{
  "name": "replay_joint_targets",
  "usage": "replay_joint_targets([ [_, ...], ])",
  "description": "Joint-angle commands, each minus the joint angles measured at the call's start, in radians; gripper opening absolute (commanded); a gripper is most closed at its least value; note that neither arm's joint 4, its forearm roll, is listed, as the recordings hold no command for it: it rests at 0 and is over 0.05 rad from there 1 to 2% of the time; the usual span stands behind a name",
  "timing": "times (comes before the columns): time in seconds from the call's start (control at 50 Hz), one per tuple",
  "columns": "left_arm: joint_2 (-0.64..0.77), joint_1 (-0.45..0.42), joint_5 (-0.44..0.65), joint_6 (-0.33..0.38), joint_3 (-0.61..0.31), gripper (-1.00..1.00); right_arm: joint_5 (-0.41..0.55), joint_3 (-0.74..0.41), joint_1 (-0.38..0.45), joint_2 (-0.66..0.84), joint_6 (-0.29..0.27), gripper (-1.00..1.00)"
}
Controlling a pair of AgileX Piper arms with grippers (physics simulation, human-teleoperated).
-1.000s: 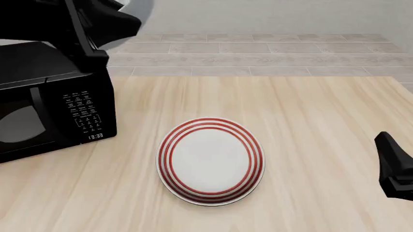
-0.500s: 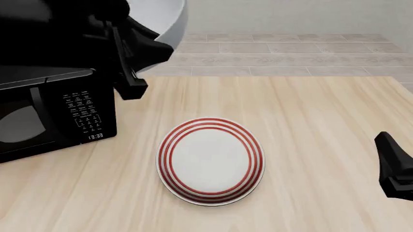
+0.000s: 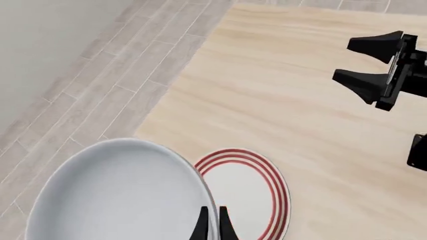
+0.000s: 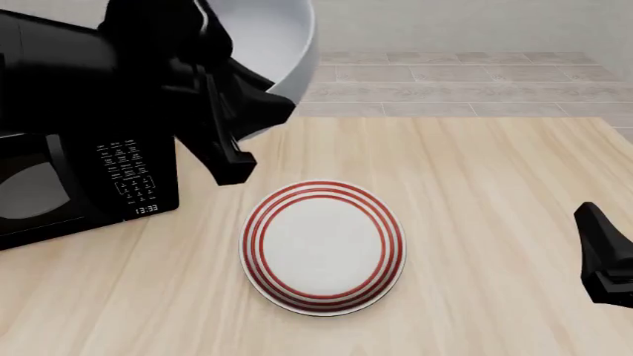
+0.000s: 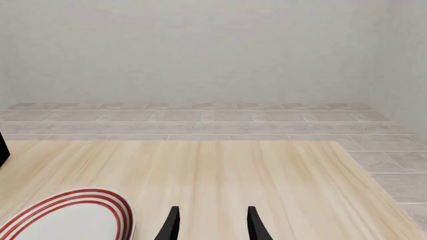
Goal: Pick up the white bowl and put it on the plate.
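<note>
A pale wooden table fills the front view, its far edge meeting a tiled floor and a plain wall beyond. A black microwave stands at the table's left, its keypad facing the plate, with bare wood between the two. The left arm reaches in above the microwave, its left end effector clenched on the rim of the bowl, one thin finger on each side of the wall in the left wrist view. The bowl hangs in the air, tilted, above the table's far left edge and behind the plate, not touching it. The plate lies flat near the table's middle, red rings around its rim, wood open on every side and a wide bare stretch to its right. The right end effector rests low at the table's right side, well apart from the plate, fingers spread and holding nothing; in the left wrist view the parted fingers show clearly against the wood.
</note>
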Motion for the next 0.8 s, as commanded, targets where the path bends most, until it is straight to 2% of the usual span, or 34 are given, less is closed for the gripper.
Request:
replay_joint_targets([
  [0.02, -0.023, -0.032, -0.009, -0.041, 0.017, -1.00, 0.021, 0.000, -0.001, -0.021, 0.000, 1.00],
  [0.18, -0.029, -0.062, -0.028, -0.089, 0.040, -1.00, 0.022, 0.000, -0.001, -0.022, 0.000, 1.00],
  [0.44, -0.009, -0.080, -0.082, -0.114, 0.115, -1.00, 0.022, 0.000, -0.001, -0.022, 0.000, 1.00],
  [0.8, -0.001, -0.113, -0.126, -0.178, 0.150, -1.00, 0.022, 0.000, -0.001, -0.021, 0.000, 1.00],
])
